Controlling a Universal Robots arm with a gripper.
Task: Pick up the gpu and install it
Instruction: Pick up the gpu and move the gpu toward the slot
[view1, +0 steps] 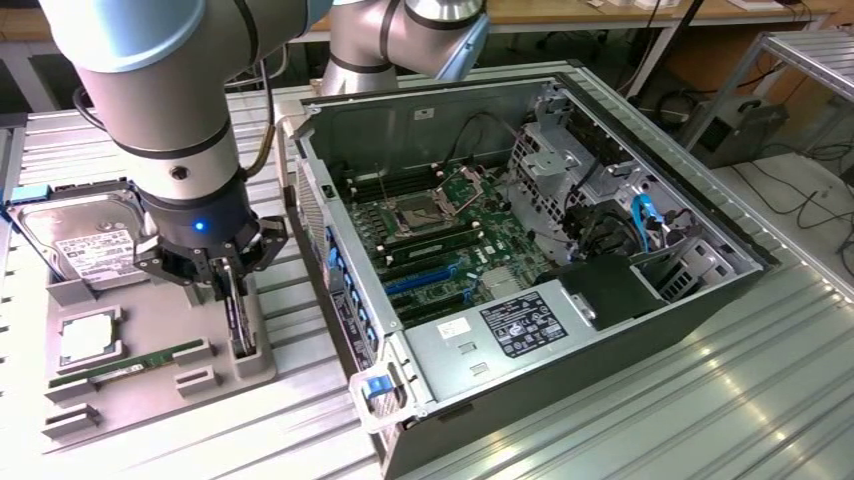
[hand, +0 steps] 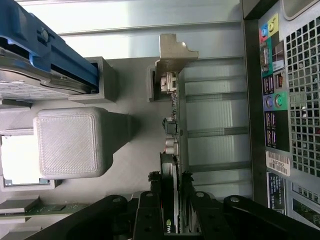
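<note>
"Starting with the exterior view: where is the gpu?" the trainee asks.

"The thin dark card with a silver end bracket stands on edge in a slot of the grey moulded fixture tray, beside the open grey metal computer case. The black gripper straddles it. One silver hard drive and one green RAM stick lie on that tray."

"And the wrist view?"

"Both fingers press the card's faces: the gripper is clamped on the single gpu. A sound lift, by judgement, runs straight up with the card kept vertical until the bracket clears its slot."
</note>
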